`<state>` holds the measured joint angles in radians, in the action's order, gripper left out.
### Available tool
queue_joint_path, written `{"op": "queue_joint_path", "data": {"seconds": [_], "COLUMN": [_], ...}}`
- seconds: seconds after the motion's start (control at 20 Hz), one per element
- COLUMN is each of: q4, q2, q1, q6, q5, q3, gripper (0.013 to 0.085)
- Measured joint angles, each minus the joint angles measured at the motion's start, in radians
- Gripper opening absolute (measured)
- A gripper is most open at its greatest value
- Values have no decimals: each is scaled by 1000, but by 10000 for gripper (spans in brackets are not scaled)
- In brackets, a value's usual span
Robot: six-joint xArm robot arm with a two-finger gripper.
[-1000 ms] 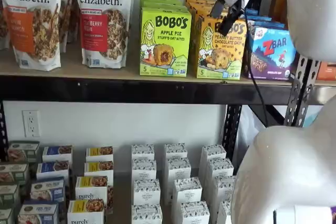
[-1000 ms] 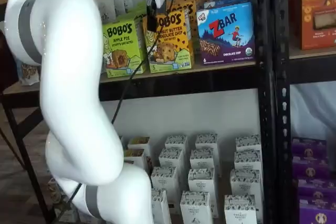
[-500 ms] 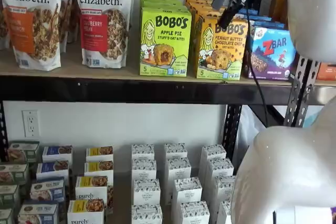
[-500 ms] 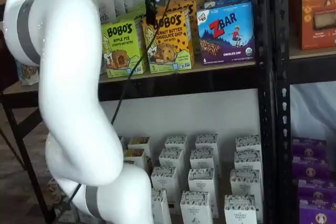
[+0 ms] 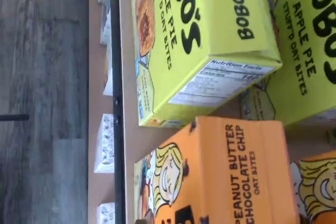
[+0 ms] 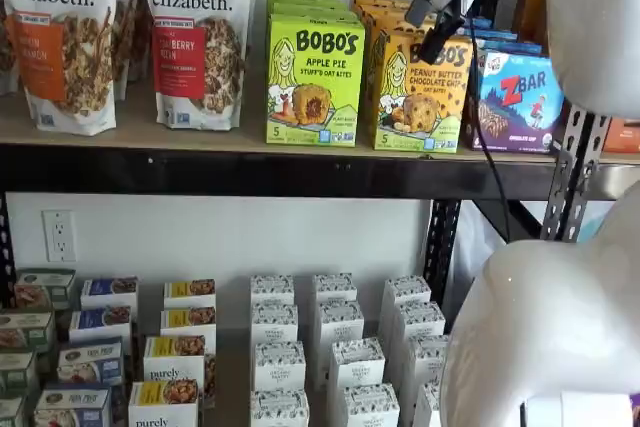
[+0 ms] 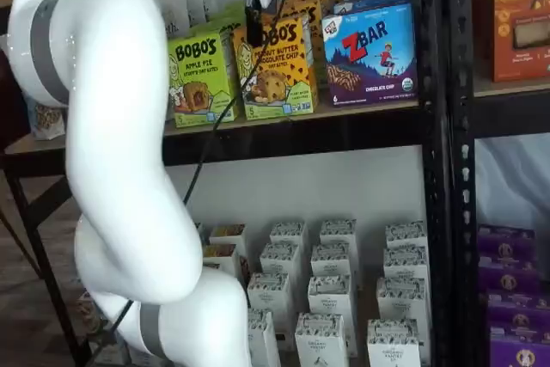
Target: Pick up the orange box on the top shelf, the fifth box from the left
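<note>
Behind my arm stands black metal racking, and the top shelf (image 6: pixel 200 137) carries granola bags (image 6: pixel 195 37) well off to the side and cartons nearer in. My gripper (image 6: pixel 435 42) hangs in front of the upper part of the orange box (image 6: pixel 420 87), black fingers (image 7: pixel 253 27) angled down across its face in both shelf views. I see them only as one dark shape with no clear gap, so I cannot tell whether they are parted or closed; nothing appears to be held.

That box stands upright at the shelf's front edge, just below and behind the fingertips, between the lime-green Apple Pie box (image 6: pixel 314 77) and the blue Zbar box (image 6: pixel 520 97). From the wrist camera I look down on its orange top panel (image 5: pixel 236 171) with the green carton (image 5: pixel 210 40) close beside it.

I judge this as the approach, grasp not yet made. Next calls for lining the fingers over the carton's top, keeping clear of both tight neighbours, then closing on it.
</note>
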<state>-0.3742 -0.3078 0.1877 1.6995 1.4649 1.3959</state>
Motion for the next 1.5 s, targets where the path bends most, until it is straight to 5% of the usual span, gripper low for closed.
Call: {"op": "queue_joint_path", "data": {"seconds": [1.5], "q4": [174], "q2": [95], "q1": [-77], "q6": [-52], "q5": [138], "q3": [106], "gripper": [850]}}
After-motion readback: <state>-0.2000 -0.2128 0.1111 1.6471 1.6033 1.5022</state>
